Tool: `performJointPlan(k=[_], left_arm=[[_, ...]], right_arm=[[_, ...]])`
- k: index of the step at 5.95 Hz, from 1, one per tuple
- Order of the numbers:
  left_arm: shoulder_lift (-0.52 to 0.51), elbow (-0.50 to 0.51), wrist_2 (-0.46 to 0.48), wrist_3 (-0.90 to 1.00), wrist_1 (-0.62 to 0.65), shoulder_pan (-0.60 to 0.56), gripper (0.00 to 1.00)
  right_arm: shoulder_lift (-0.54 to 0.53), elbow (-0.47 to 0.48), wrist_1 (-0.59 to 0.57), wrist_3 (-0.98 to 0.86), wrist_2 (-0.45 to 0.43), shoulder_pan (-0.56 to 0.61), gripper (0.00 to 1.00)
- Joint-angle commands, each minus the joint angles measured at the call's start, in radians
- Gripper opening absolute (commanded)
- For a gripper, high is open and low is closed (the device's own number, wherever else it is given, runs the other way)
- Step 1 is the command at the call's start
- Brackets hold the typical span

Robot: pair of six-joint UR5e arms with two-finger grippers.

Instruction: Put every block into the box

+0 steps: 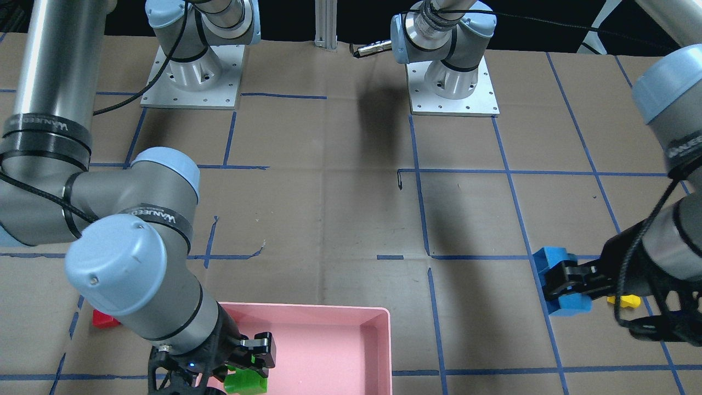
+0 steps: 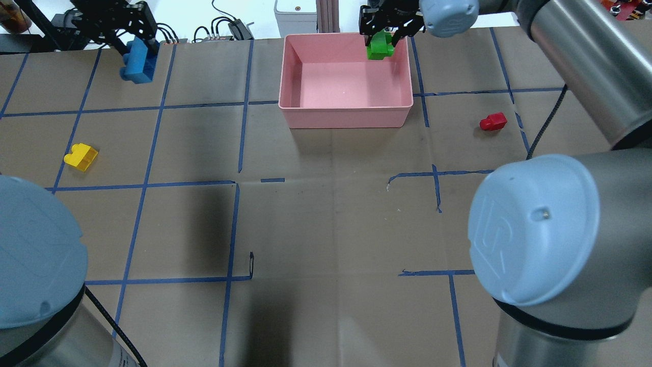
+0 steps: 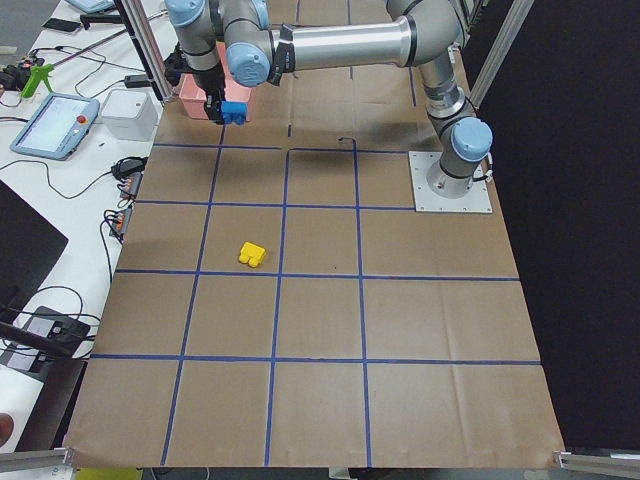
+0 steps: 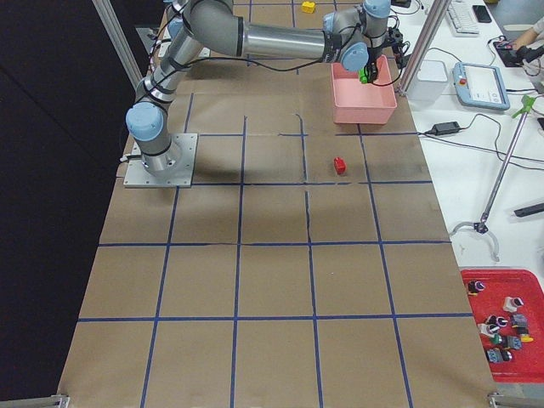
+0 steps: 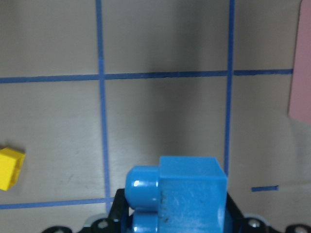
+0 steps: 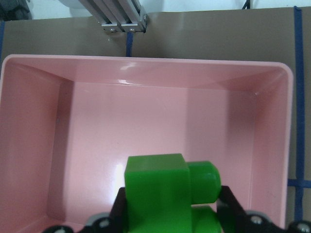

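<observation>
My right gripper [image 2: 383, 36] is shut on the green block [image 2: 380, 46] and holds it above the far right corner of the pink box [image 2: 346, 114]; the block fills the bottom of the right wrist view [image 6: 167, 191], with the box's floor [image 6: 160, 126] below it. My left gripper [image 2: 136, 48] is shut on the blue block [image 2: 138, 63], held above the table at the far left, left of the box; it shows in the left wrist view [image 5: 182, 194]. The yellow block [image 2: 81, 156] lies on the table at the left. The red block [image 2: 493, 122] lies right of the box.
Blue tape lines [image 2: 153, 107] grid the brown table. The arm bases [image 1: 192, 77] stand on metal plates at the robot's side. The table's far edge, with cables and a post [image 2: 328, 15], runs just behind the box.
</observation>
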Motion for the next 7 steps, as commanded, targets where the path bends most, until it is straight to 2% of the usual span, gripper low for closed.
performJointPlan(k=[1, 2, 3, 4, 5, 6, 7], left_arm=[[-0.064, 0.001, -0.002, -0.193, 0.091, -0.12, 0.29], [-0.089, 0.001, 0.0, -0.251, 0.132, -0.168, 0.29], [-0.107, 0.002, 0.0, -0.306, 0.173, -0.209, 0.29], [-0.121, 0.002, -0.002, -0.396, 0.219, -0.254, 0.29], [-0.146, 0.002, 0.006, -0.497, 0.269, -0.321, 0.29], [-0.19, 0.013, 0.006, -0.558, 0.322, -0.36, 0.29], [-0.24, 0.049, 0.006, -0.619, 0.358, -0.393, 0.29]], right_arm=[[0.033, -0.037, -0.003, 0.009, 0.011, 0.016, 0.95], [0.033, -0.037, 0.001, 0.003, 0.005, 0.016, 1.0], [0.032, -0.034, 0.006, 0.0, -0.005, 0.016, 1.0], [0.012, -0.01, 0.023, -0.082, -0.014, -0.01, 1.0], [-0.025, 0.009, 0.087, -0.156, -0.128, -0.065, 1.0], [-0.093, 0.103, 0.086, -0.228, -0.178, -0.122, 1.0], [-0.181, 0.242, 0.066, -0.251, -0.177, -0.172, 1.0]])
